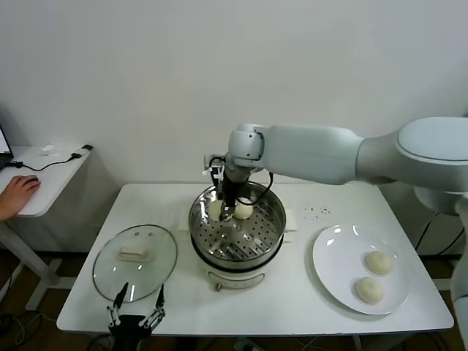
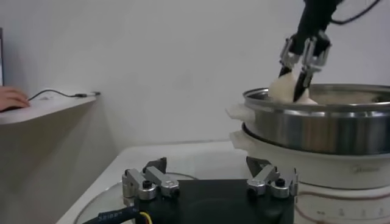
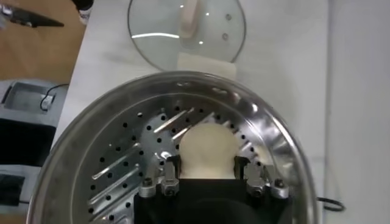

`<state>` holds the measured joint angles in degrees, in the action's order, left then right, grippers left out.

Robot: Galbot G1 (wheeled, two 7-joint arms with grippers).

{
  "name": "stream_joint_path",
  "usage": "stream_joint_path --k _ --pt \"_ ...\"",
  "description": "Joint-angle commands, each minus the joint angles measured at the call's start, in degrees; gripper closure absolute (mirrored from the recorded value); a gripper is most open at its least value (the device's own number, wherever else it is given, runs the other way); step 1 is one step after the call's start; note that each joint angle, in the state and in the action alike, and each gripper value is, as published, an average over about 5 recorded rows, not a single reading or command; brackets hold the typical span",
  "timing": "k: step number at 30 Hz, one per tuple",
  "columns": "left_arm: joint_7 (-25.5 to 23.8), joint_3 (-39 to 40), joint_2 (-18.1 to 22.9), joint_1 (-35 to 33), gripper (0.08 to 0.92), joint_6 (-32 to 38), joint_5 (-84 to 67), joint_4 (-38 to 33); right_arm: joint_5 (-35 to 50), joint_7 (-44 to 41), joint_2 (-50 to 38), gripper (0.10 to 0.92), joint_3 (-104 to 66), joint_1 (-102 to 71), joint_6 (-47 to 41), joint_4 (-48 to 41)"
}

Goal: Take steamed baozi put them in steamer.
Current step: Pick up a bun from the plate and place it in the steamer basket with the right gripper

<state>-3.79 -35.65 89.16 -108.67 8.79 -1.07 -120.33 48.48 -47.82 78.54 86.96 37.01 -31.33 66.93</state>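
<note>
Right tool [image 1: 227, 212] pinches a baozi [image 3: 207, 149] inside the steamer [image 1: 272, 223] rim.

The white table [image 1: 292, 307] carries three items directly on its top. The glass lid [image 1: 135, 254] lies flat at the robot's left. The steamer [image 1: 237, 232] stands at centre on its cream base. The white plate [image 1: 336, 274] rests at the right.

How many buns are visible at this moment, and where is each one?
4. Two buns lie on the white plate, one behind the other. One bun sits on the steamer tray. Another is gripped in the right hand over the tray. None seem hidden.
</note>
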Motion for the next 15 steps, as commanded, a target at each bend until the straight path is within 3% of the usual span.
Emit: stream_joint_path --k 1,9,15 --pt "0.0 -0.2 0.0 0.4 0.177 -0.1 -0.3 0.1 -1.3 1.1 2.7 0.457 0.5 -4.1 -0.8 -1.5" --pt "0.0 -0.2 0.4 0.6 0.177 -0.2 -0.2 0.1 -2.5 1.6 2.4 0.434 0.2 -5.5 -1.0 -2.2" --pt "0.0 0.3 1.0 1.1 0.177 -0.4 0.6 0.3 -2.1 1.5 1.7 0.289 -0.5 -4.9 -1.2 -1.3"
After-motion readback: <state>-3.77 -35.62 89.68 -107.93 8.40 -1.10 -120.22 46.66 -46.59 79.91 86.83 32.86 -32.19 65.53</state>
